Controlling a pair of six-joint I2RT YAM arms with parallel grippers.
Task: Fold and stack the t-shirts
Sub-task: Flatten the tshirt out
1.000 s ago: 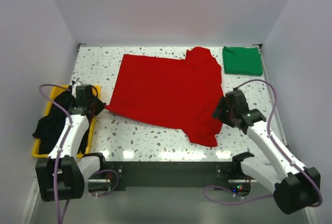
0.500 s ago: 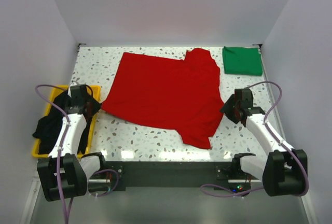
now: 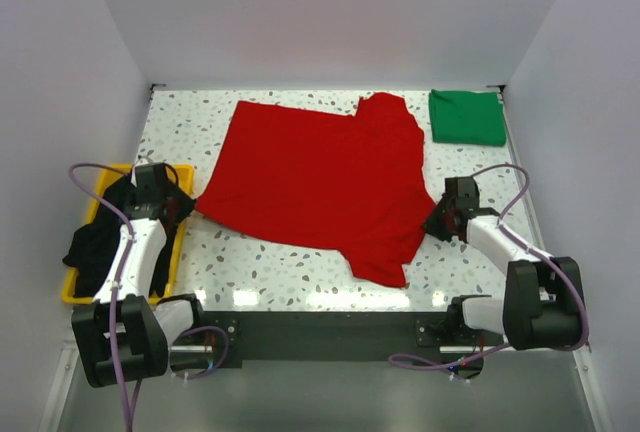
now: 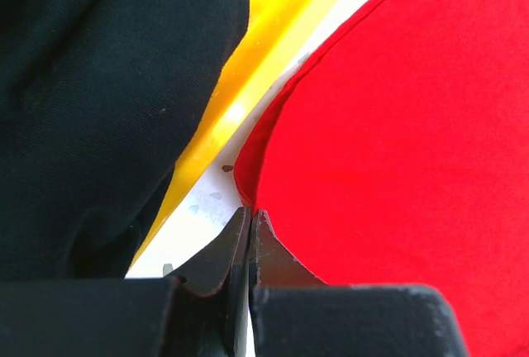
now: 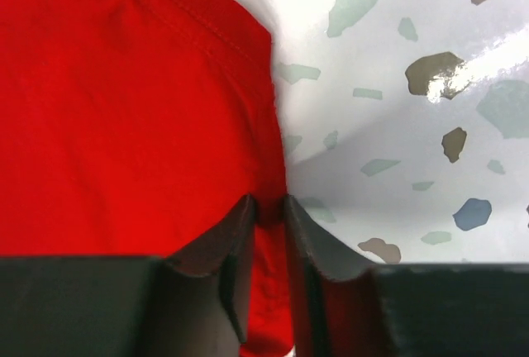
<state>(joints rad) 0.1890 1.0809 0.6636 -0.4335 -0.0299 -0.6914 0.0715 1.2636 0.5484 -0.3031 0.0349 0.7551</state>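
The red t-shirt (image 3: pixel 320 177) lies spread across the middle of the table. My left gripper (image 3: pixel 183 204) is shut on its left corner, low over the table; in the left wrist view the closed jaws (image 4: pixel 250 212) meet at the tip of the red cloth (image 4: pixel 397 126). My right gripper (image 3: pixel 440 220) is shut on the shirt's right hem, and red cloth (image 5: pixel 124 109) shows between its fingers (image 5: pixel 269 204). A folded green t-shirt (image 3: pixel 467 117) lies at the back right. A black t-shirt (image 3: pixel 100 237) is bunched in the tray.
A yellow tray (image 3: pixel 172 262) sits at the left table edge beside my left gripper; its rim (image 4: pixel 264 35) and the black cloth (image 4: pixel 99 84) fill the left of the left wrist view. White walls enclose the speckled table (image 3: pixel 300 262).
The right arm has drawn back and down toward the near right, staying at the shirt's right hem. The shirt's near flap and left corner shifted slightly left. The left gripper moved a little.
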